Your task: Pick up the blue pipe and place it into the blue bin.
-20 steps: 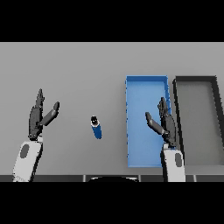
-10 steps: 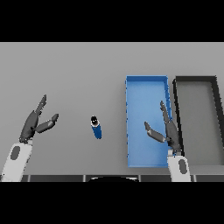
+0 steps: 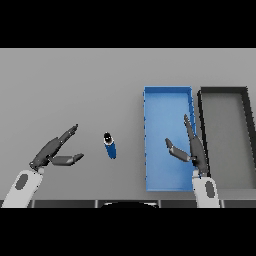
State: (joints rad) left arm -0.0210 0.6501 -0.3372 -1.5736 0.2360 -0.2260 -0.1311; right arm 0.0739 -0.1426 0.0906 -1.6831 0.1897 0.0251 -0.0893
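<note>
Left robot hand, fingers spread wide, has swung low toward the blue pipe, still on the tabletop w/ pickup pending; right robot hand open over blue bin.

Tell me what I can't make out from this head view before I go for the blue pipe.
- Blue pipe: too small in the head view to tell whether its dark end is open or capped.
- Blue bin: the right hand and its forearm hang in front of its right part, hiding the floor there.
- Dark bin: its right wall runs close to the picture's edge.
- Left hand: its palm side is turned away.
</note>
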